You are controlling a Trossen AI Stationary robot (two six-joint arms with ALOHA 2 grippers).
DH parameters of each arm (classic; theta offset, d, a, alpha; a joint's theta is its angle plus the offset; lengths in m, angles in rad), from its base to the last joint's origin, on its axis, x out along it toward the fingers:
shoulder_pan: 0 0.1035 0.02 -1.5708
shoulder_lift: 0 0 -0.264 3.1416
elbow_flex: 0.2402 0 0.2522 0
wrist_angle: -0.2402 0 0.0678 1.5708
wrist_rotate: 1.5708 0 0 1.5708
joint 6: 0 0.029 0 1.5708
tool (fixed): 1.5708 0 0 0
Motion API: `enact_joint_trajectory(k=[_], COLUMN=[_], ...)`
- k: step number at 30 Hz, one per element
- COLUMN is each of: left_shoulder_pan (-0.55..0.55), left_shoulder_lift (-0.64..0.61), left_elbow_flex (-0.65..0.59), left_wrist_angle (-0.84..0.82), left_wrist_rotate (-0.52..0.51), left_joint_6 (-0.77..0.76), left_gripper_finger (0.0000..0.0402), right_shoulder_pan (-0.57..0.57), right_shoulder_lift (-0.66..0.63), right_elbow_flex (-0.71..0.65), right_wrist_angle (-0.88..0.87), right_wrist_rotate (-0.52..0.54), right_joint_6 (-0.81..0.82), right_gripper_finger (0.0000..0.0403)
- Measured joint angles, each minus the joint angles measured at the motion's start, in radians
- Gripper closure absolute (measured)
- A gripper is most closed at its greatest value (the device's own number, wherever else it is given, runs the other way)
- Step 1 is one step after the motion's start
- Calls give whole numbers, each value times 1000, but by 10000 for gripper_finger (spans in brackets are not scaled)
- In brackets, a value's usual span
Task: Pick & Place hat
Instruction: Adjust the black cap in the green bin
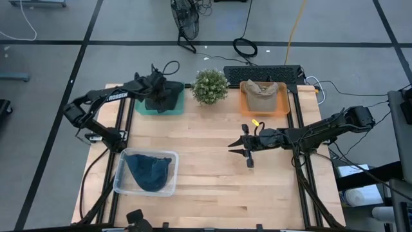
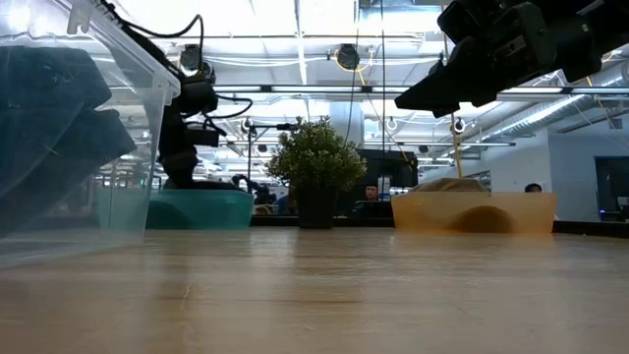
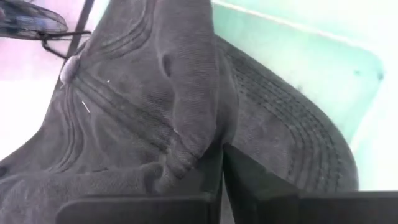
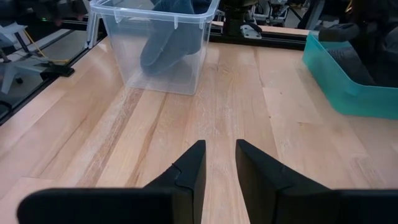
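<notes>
High view: left gripper [image 1: 159,86] clamped on dark hat [image 1: 166,95] inside teal bin [image 1: 159,109], far left. Right gripper [image 1: 239,149] mid-table, fingers parted, empty.

High cam: straight down, whole bench [image 1: 212,187]. Low cam: bench-level, facing room. L wrist: v. close on dark hat [image 3: 155,106]. R wrist: across bench; shares clear bin [image 4: 163,46] w/ high.

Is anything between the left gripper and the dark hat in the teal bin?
Nothing visible. The left gripper is already shut on the dark hat, pinching a fold of its fabric over the teal bin.
</notes>
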Motion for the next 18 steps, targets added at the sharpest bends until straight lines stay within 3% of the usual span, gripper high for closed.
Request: enact_joint_trajectory(k=[7, 13, 18], left_shoulder_pan=[70, 90, 77], left_shoulder_lift=[0, -1, -32], left_elbow_flex=[-44, -46, -10], left_wrist_angle=[18, 31, 6], left_wrist_rotate=[113, 125, 124], left_joint_6=[-44, -126, -215], left_gripper_finger=[392, 397, 372], right_shoulder_pan=[0, 0, 0], right_shoulder_lift=[0, 0, 0], right_elbow_flex=[0, 0, 0], right_wrist_angle=[0, 0, 0], right_wrist_rotate=[0, 0, 0], right_joint_6=[-8, -1, -2], right_gripper_finger=[328, 328, 328])
